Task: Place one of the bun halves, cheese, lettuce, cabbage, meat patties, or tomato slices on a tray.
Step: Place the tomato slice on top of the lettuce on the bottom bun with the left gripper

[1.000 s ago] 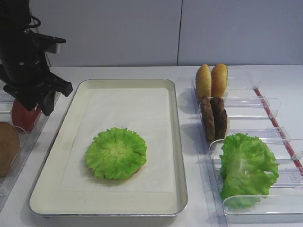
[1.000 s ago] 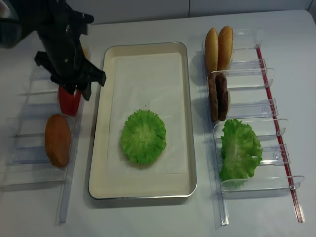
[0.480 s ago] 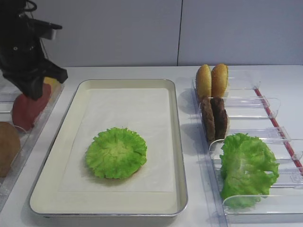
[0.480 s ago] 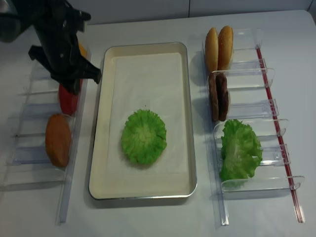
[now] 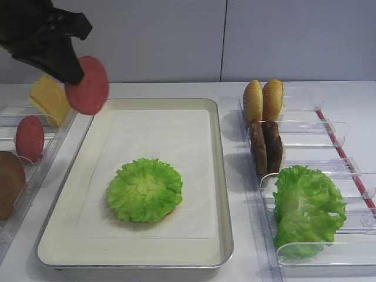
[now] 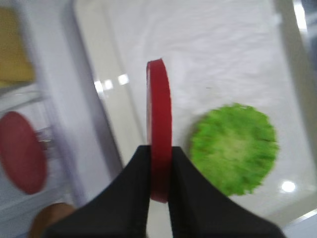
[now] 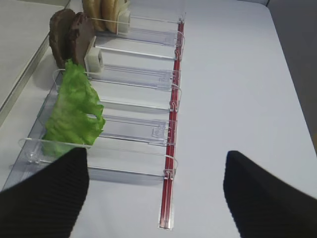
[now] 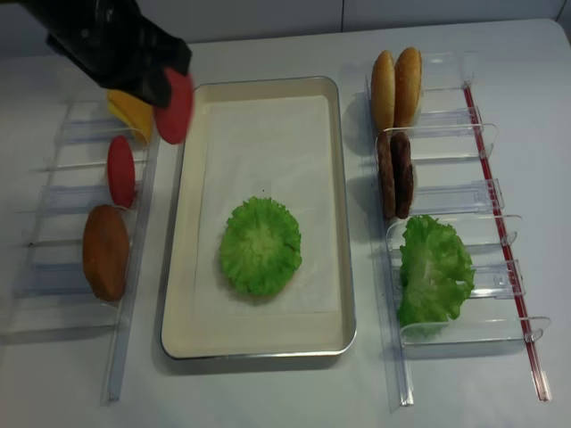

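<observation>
— Left wrist view says it plainest: the left gripper [image 6: 159, 166] is clamped on a tomato slice [image 6: 159, 144], pinching its lower edge so the disc stands on edge between the jaws.

— And where's that slice relative to the tray [image 5: 226, 200]?

— In the air, over the tray's far-left corner by the look of the overhead view, held well above the liner. Not set down yet.

— So what's already on the tray?

— One ruffled lettuce leaf [image 5: 144, 189], lying flat in the lower half of the paper. From the front camera I think there's a sliver of something tan under its edge, but I can't say for sure.

— And the rest of the stock?

— Another tomato slice [image 5: 29, 138] stands in the left holder, the cheese [image 5: 50, 101] behind it, a brown bun half [image 5: 10, 183] nearer us. On the right, two bun halves [image 5: 262, 101], the meat patties [image 5: 265, 147] and more lettuce [image 5: 306, 210] sit in their clear racks.

— The right gripper?

— Its wrist camera shows two dark fingers [image 7: 47, 201] standing wide apart with nothing between them, idle in front of the right rack.

— So, halfway?

— I'd judge the pick is done; carrying the slice over the lettuce, lowering and letting go are what's left.
</observation>
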